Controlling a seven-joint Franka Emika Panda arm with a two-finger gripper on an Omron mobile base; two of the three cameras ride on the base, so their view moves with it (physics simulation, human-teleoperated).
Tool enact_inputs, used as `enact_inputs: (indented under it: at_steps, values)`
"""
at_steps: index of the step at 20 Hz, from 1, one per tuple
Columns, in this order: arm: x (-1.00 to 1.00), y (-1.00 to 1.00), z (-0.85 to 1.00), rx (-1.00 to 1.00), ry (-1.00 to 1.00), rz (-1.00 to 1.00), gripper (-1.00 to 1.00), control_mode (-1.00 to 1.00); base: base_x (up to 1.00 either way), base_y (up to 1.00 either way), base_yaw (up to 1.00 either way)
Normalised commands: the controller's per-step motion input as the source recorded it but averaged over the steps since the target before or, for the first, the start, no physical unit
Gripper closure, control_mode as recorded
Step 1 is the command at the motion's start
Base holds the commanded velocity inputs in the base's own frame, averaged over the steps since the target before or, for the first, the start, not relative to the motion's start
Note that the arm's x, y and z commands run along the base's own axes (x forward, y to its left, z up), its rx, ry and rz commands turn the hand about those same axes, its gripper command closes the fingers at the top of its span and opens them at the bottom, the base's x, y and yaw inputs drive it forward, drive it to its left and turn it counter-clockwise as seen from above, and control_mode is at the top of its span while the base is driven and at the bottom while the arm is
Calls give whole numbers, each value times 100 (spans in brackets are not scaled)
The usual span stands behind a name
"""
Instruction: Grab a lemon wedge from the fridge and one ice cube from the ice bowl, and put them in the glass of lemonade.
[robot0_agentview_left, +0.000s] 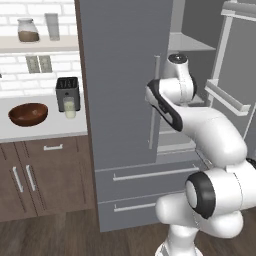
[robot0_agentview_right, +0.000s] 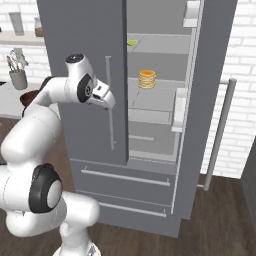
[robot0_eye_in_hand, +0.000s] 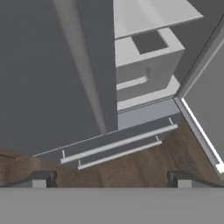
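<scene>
Desk (robot0_agentview_left: 45, 131) at left carries ice bowl (robot0_agentview_left: 28, 114), then glass of lemonade (robot0_agentview_left: 70, 107) in front of toaster (robot0_agentview_left: 67, 91). Fridge (robot0_agentview_left: 120, 75) next, right door (robot0_agentview_right: 207, 100) swung open. I see small yellow-green piece on upper shelf (robot0_agentview_right: 131, 43), likely lemon wedge; pancake stack (robot0_agentview_right: 147, 79) on shelf below. Hand (robot0_eye_in_hand: 111, 178) empty, fingers spread wide, pointing down at drawers (robot0_eye_in_hand: 118, 144). I expect wedge light, soft, slick: pinch across its flat sides, gently.

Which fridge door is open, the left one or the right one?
The right door of the fridge is swung open, showing shelves. The left door is shut flat.
</scene>
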Motion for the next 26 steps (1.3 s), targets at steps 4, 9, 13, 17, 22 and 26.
enact_inputs:
  at_steps: [4, 9, 13, 17, 22, 26]
  values:
    - [27, 0, -21, 0, 3, 24, -100, -100, 0, 0, 0]
    - [59, 0, -12, 0, 2, 18, -100, -100, 0, 0, 0]
    - [19, 0, -19, 0, -3, 8, -100, -100, 0, 0, 0]
    - [3, 0, -15, 0, -10, 2, -100, -100, 0, 0, 0]
    - [7, 0, -21, 0, -9, 0, -100, -100, 0, 0, 0]
    - [31, 0, -9, 0, -3, 0, -100, -100, 0, 0, 0]
